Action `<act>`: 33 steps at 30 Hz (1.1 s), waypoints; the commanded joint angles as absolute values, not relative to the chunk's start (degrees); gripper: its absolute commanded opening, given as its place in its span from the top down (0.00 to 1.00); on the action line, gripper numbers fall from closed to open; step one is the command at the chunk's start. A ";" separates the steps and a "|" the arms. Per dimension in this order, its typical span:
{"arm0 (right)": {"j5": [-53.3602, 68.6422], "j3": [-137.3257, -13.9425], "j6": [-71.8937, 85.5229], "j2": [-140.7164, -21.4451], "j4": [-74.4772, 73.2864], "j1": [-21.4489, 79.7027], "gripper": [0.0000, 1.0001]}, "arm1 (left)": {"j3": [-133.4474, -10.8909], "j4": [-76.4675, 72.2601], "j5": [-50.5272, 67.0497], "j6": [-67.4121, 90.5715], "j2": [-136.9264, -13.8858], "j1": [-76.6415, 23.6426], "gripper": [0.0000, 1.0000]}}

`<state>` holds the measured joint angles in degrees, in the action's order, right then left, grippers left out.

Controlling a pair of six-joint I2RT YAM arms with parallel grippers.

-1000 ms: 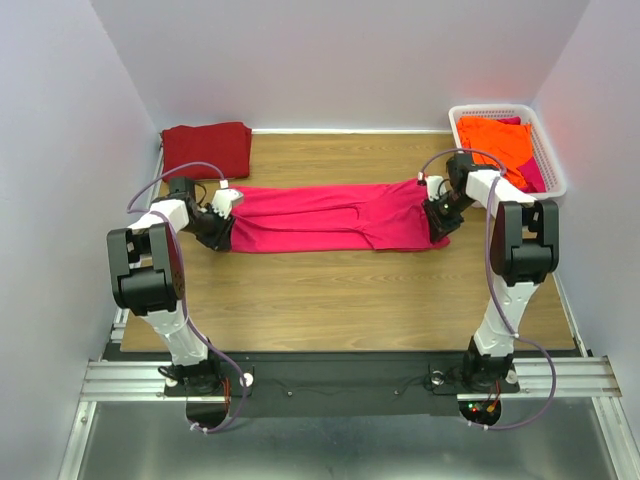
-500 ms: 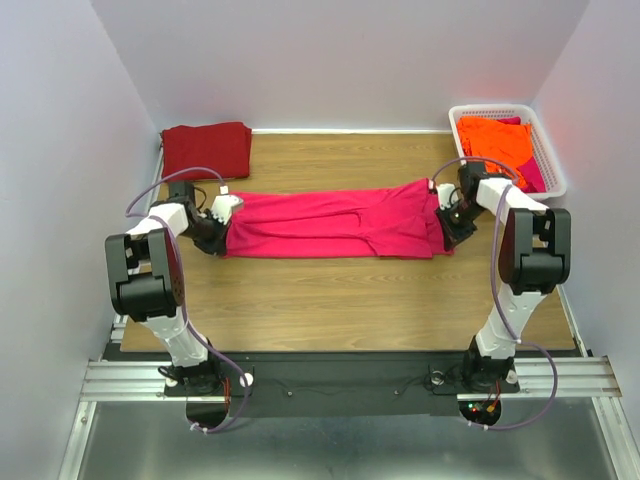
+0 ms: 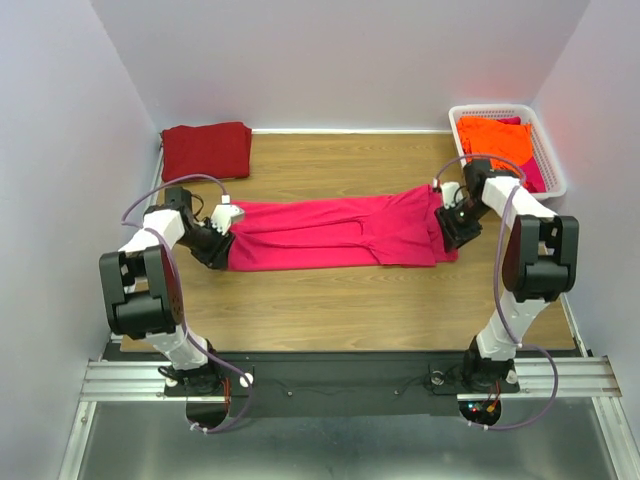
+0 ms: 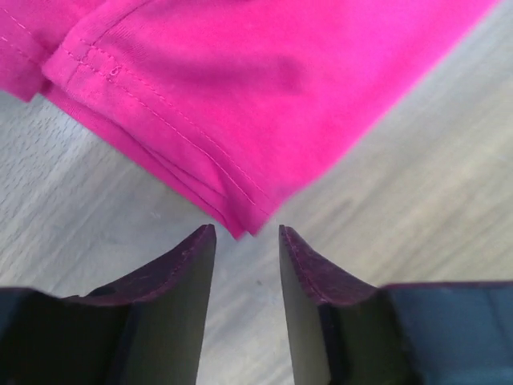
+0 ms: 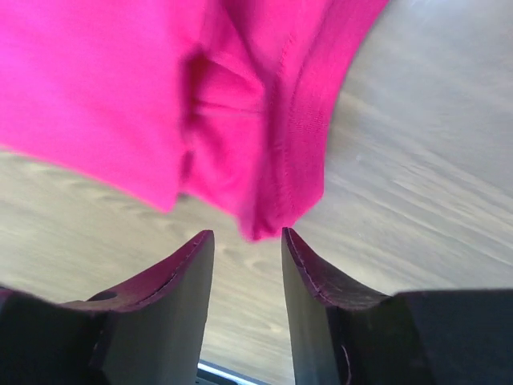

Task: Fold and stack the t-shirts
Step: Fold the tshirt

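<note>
A bright pink-red t-shirt [image 3: 335, 231] lies folded into a long band across the middle of the table. At its left end sits my left gripper [image 3: 224, 232], open; a corner of the cloth [image 4: 240, 216] lies just beyond the fingertips with nothing between them. My right gripper [image 3: 450, 222] is at the shirt's right end, also open, and a bunched fold of the cloth [image 5: 264, 200] lies just past its tips, not pinched. A dark maroon-red t-shirt [image 3: 207, 149] lies folded at the back left. Orange t-shirts [image 3: 495, 140] fill the basket.
The white latticed basket [image 3: 551, 160] stands at the back right corner, close to my right arm. Side walls close in the table on the left and right. Bare wooden table [image 3: 350, 300] lies in front of the pink-red shirt.
Both grippers were shut on the shirt's ends half a second ago and have now opened, letting the cloth go. The shirt has shifted slightly toward the near side and lies flat.
</note>
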<state>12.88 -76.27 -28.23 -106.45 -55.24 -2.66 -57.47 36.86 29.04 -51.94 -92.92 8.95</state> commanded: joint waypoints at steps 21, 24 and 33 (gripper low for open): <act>25.93 -69.70 -14.33 -102.13 -50.89 -2.90 0.53 | -66.71 3.53 34.29 -46.14 -94.29 -44.27 0.38; 27.16 -69.52 -13.89 -103.62 -50.28 -2.90 0.53 | -69.43 0.53 32.09 -46.67 -99.65 -47.80 0.38; 27.68 -68.91 -13.54 -105.03 -49.48 -2.99 0.64 | -74.97 -5.36 26.20 -46.41 -110.38 -53.88 0.41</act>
